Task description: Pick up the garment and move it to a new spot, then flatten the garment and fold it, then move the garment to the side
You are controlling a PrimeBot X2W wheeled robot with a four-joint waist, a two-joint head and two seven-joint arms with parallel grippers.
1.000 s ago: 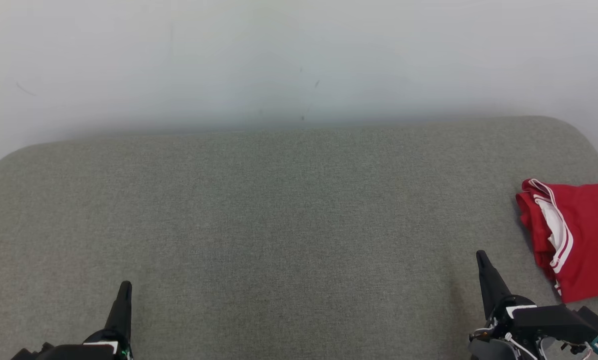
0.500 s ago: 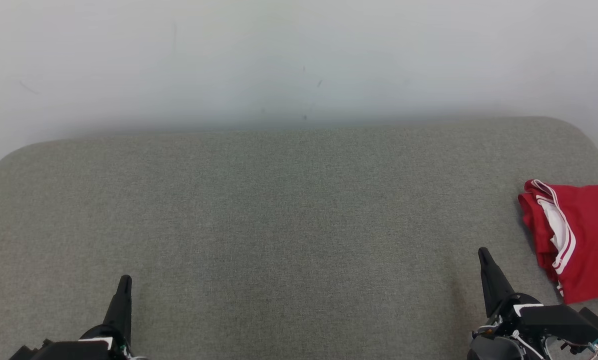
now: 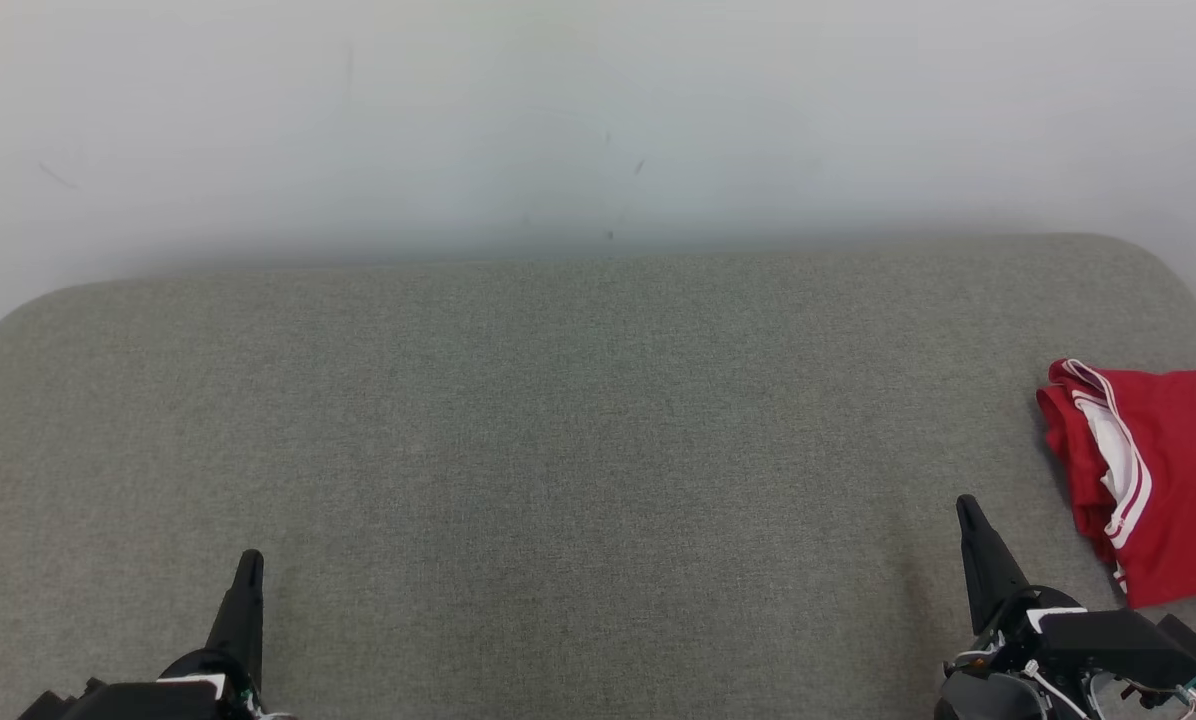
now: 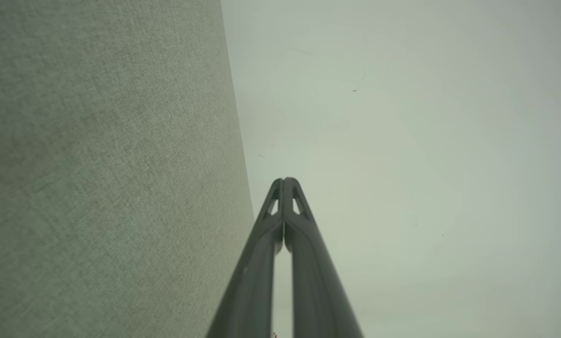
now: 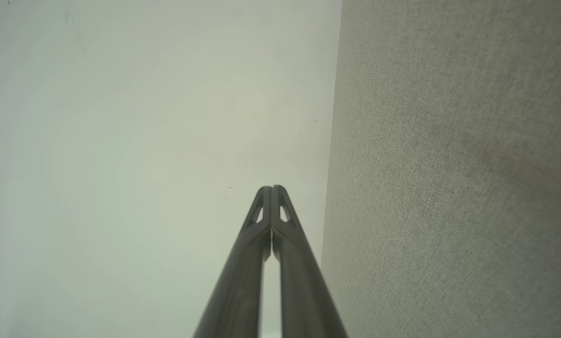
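Observation:
The garment (image 3: 1173, 480) is red with white stripe trim, folded and lying at the right edge of the grey cushioned surface (image 3: 578, 430); part of it runs off the head view. My right gripper (image 3: 968, 510) stands at the lower right, a short way left of the garment and apart from it, shut with nothing in it. My left gripper (image 3: 249, 562) is at the lower left, far from the garment, also shut and empty. In the wrist views the left gripper (image 4: 284, 180) and the right gripper (image 5: 271, 188) each show fingertips pressed together.
A pale wall (image 3: 598, 120) rises behind the grey surface. The surface has rounded far corners; its far edge meets the wall. In the wrist views the grey fabric (image 4: 97, 164) lies beside the fingers.
Between one second ago and half a second ago the whole picture shifted slightly, so the camera moved. Since then nothing has changed; the garment lies still.

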